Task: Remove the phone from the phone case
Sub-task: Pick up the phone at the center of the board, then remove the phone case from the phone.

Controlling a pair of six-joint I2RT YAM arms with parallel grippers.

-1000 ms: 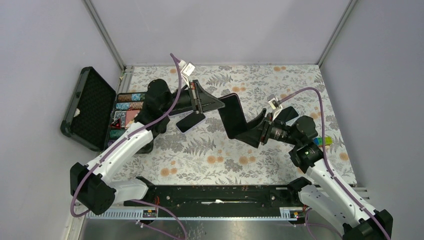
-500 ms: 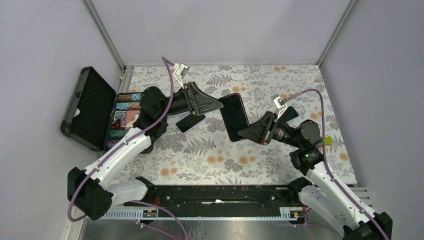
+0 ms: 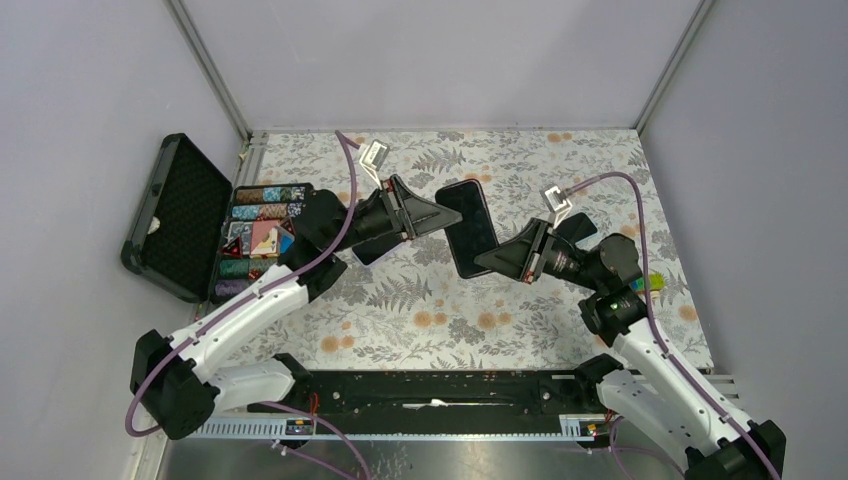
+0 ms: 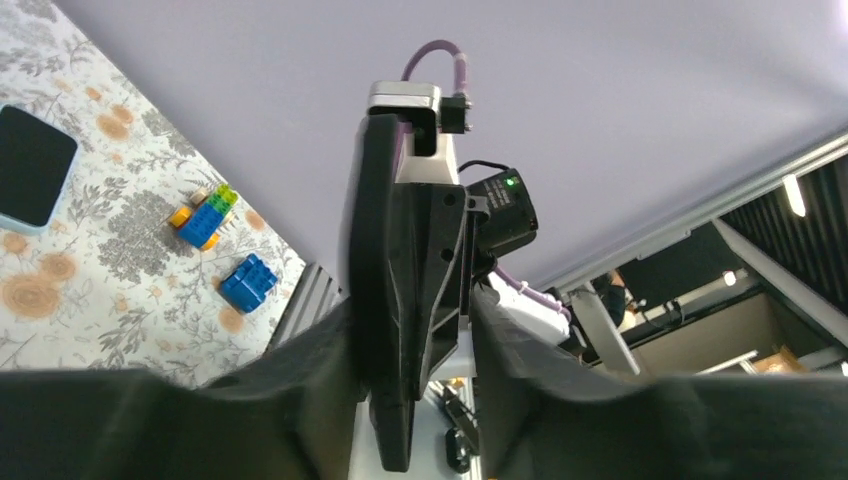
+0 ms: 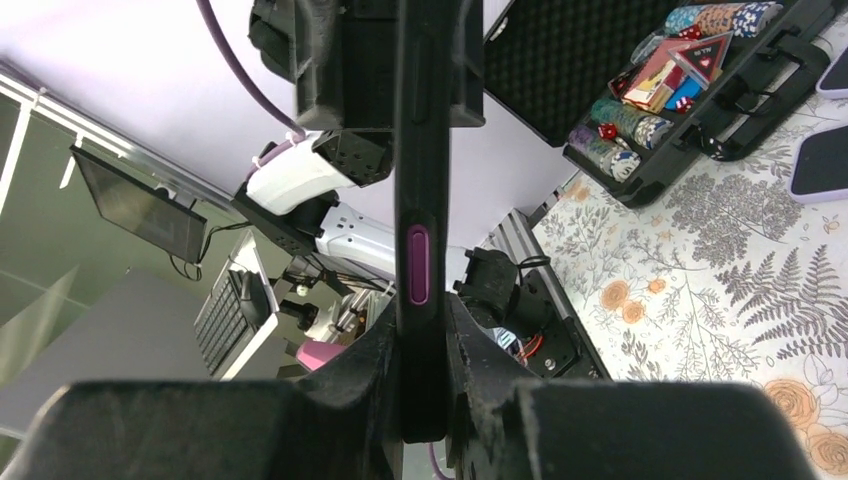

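The right arm comes up from the lower right of the top view and folds in toward the centre. Its right gripper (image 3: 482,262) is clamped on the lower end of the cased phone (image 3: 468,222), which hangs tilted above the middle of the table (image 3: 590,160). In the right wrist view the phone stands edge-on, pinched between both fingers (image 5: 372,385).

The left arm reaches in from the lower left, its forearm roughly level. The left gripper (image 3: 440,213) meets the phone's left edge with its jaws apart, one on each side of the phone in the left wrist view. Whether they press on it is hard to say.

The open chip case (image 3: 255,235) sits at the table's left edge and the bricks (image 3: 652,283) near its right edge. A spare phone (image 5: 815,160) lies beside the chip case. Bare cloth runs between the held phone and the back wall.
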